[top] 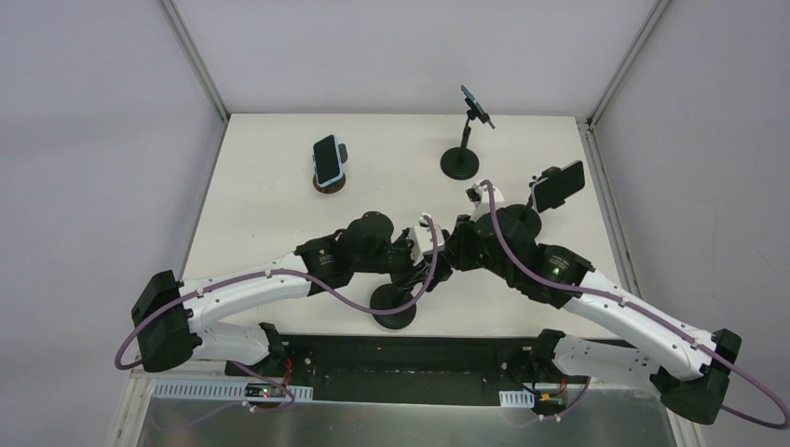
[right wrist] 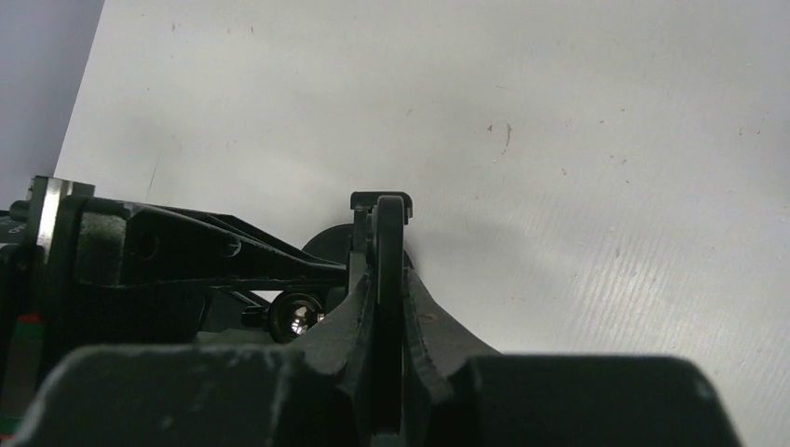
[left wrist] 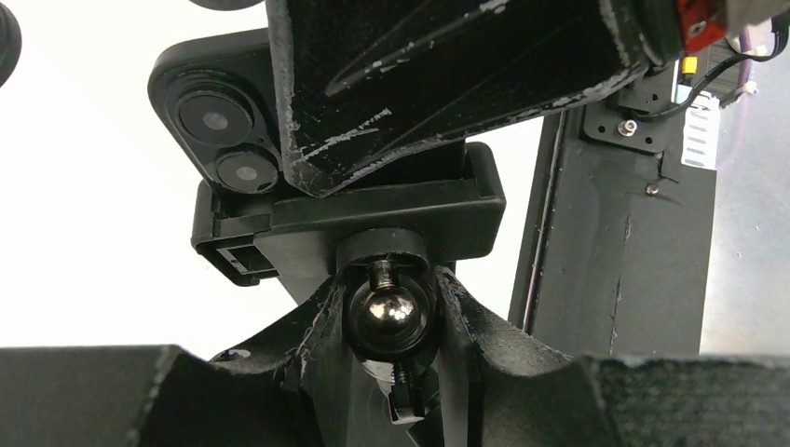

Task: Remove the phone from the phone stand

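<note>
The black phone (left wrist: 219,121) sits in the clamp (left wrist: 373,209) of a black phone stand whose round base (top: 392,307) is near the table's front edge. In the left wrist view, my left gripper (left wrist: 389,326) is shut on the stand's shiny ball joint (left wrist: 391,307) just under the clamp. In the right wrist view the phone (right wrist: 389,233) is edge-on, and my right gripper (right wrist: 388,303) is shut on it, one finger on each face. In the top view both grippers, left (top: 416,264) and right (top: 440,264), meet above the base and hide the phone.
A phone on a brown round stand (top: 329,160) is at the back left. A teal phone on a tall stand (top: 476,105) with a black base (top: 460,163) is at the back. A black phone on a stand (top: 557,185) is at the right, close to my right arm.
</note>
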Controlling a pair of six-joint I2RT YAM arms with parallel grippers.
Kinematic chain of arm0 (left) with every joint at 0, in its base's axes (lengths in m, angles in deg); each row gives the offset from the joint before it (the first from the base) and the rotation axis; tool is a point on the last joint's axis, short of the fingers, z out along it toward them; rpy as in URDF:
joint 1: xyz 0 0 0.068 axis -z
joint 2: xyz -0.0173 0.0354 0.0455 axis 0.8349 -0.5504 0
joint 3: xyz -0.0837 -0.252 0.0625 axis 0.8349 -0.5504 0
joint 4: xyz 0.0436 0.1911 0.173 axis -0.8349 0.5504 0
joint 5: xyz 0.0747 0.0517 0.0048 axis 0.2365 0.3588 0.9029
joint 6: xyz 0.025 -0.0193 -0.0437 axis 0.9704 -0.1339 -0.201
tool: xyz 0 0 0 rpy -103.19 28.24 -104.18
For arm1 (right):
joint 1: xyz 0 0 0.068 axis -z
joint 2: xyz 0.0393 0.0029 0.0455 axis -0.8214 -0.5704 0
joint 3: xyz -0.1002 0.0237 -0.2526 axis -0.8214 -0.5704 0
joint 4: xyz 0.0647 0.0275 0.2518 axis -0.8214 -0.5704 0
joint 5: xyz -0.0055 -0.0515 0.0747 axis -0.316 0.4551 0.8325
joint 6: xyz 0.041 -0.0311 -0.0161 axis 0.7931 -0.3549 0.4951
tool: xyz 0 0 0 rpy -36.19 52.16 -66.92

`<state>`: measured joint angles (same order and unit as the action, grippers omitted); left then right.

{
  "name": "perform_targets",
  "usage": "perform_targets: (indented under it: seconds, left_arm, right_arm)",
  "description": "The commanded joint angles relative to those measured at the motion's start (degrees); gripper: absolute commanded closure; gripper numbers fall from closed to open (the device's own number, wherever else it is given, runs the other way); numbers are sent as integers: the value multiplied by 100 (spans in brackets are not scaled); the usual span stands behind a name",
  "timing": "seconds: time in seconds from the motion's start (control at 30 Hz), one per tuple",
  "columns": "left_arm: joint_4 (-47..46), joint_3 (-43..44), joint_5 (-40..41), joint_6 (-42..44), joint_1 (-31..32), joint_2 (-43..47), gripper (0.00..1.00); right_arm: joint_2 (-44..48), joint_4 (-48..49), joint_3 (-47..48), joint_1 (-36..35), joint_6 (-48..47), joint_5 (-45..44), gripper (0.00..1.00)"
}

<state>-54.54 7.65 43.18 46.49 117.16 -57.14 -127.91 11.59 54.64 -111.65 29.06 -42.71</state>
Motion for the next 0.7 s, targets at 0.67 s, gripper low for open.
perform_targets:
  seconds: [0.67]
  left_arm:
    - [85, -447, -1481, 265, 1758, 37, 100]
  right_arm:
    - [-83, 1086, -549, 801, -1815, 608, 100]
